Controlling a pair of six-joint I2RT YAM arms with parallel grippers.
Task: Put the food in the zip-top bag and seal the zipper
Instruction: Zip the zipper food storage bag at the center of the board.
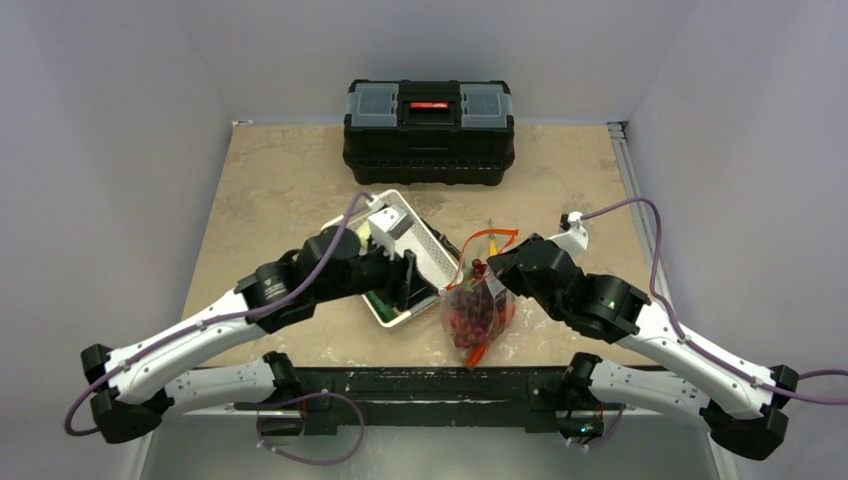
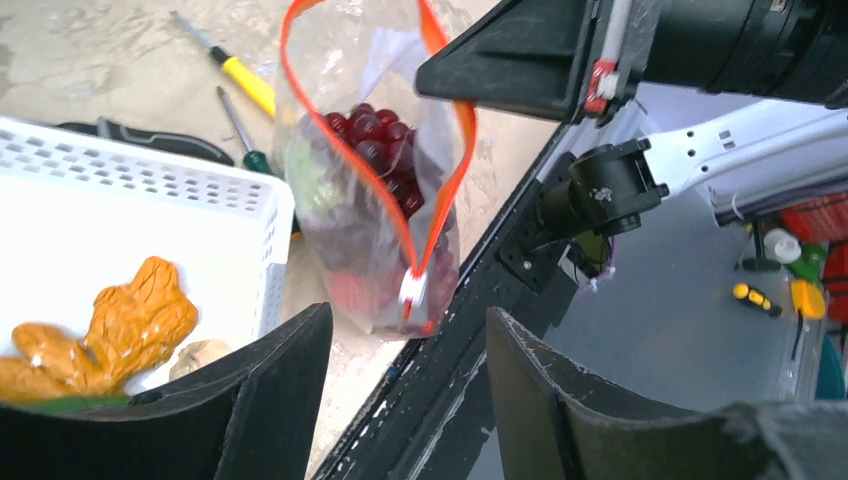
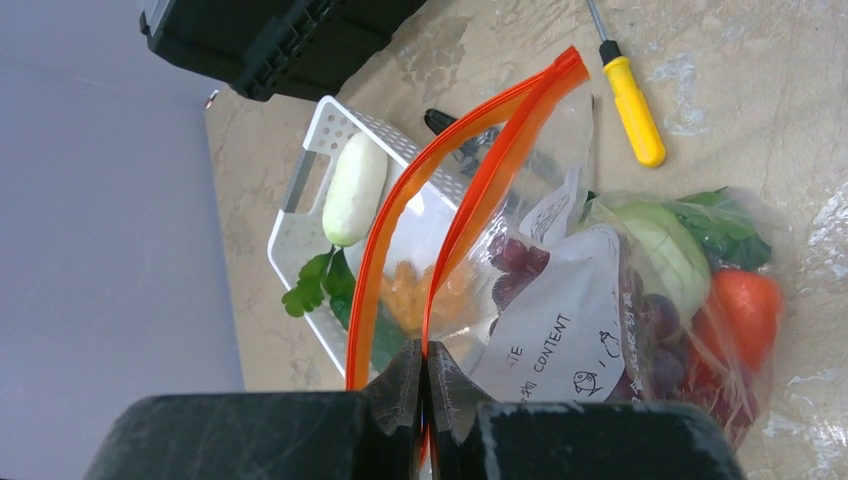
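From right wrist only: right pincer (image 3: pixel 425 360) clamped shut on zipper (image 3: pixel 470 150) of zip-top bag (image 3: pixel 560 340), grapes (image 3: pixel 515 265) and cabbage (image 3: pixel 660 250) inside. From left wrist only: left pincer (image 2: pixel 408 315) gaping, empty, facing bag on tabletop (image 2: pixel 100 60) beside white basket (image 2: pixel 150 200).

Zip-top bag (image 2: pixel 345 250) mouth open; basket (image 2: pixel 150 185) crowds beside.

A mottled beige, stone-patterned surface (image 1: pixel 280 190) is boxed in by plain pale grey-lavender panels: a left wall (image 1: pixel 100 150), a far wall (image 1: pixel 430 40) and a right wall (image 1: pixel 740 120). A light metal rail (image 1: pixel 632 190) runs along the surface's right edge, and a dark strip (image 1: pixel 430 378) edges its near side. The light is soft and even.
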